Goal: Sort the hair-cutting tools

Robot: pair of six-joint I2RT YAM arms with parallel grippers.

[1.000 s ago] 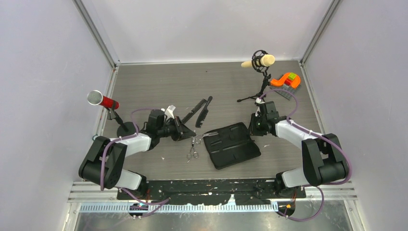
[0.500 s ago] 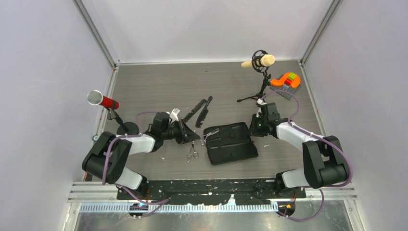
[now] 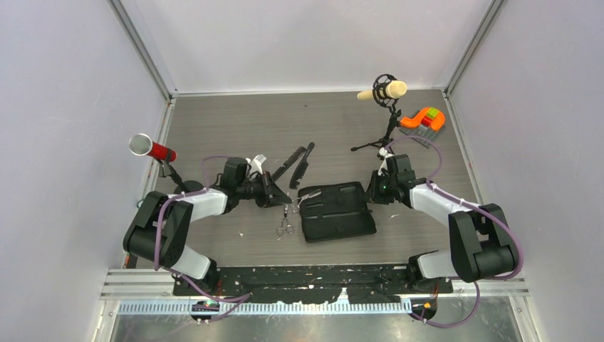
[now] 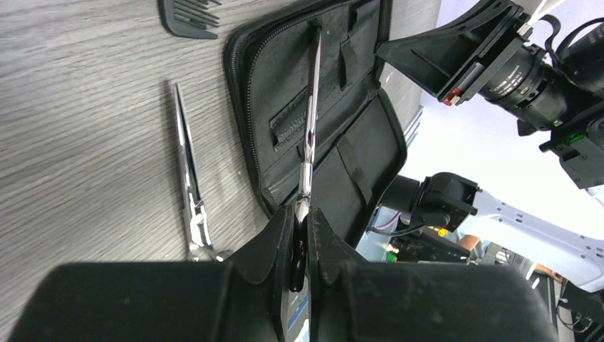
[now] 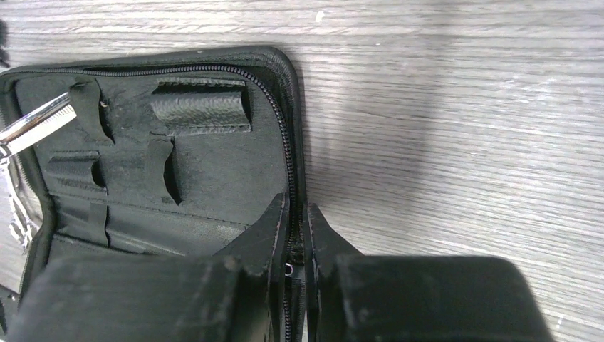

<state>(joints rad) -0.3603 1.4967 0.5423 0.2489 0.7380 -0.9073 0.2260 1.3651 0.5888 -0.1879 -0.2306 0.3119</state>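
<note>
Left gripper (image 4: 302, 221) clamped tight on scissors (image 4: 312, 107), blade lying over open case (image 3: 342, 221); looks like the stow step; next move needs tip pushed further under a strap (image 4: 288, 130). Second scissors (image 3: 286, 224) on bench (image 3: 235, 121) just beside case's left edge; combs (image 3: 298, 164) near, farther back. Right gripper (image 5: 297, 214) pinched on case's right rim, likely steadying; bench roomy beyond.

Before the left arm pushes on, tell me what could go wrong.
The left jaws pinch the held scissors only near the handle end, so the blades might pivot or slip.
The right jaws grip just the zippered rim of the case; it may shift under a push.
The loose scissors lie close beside the case and could get knocked.
</note>
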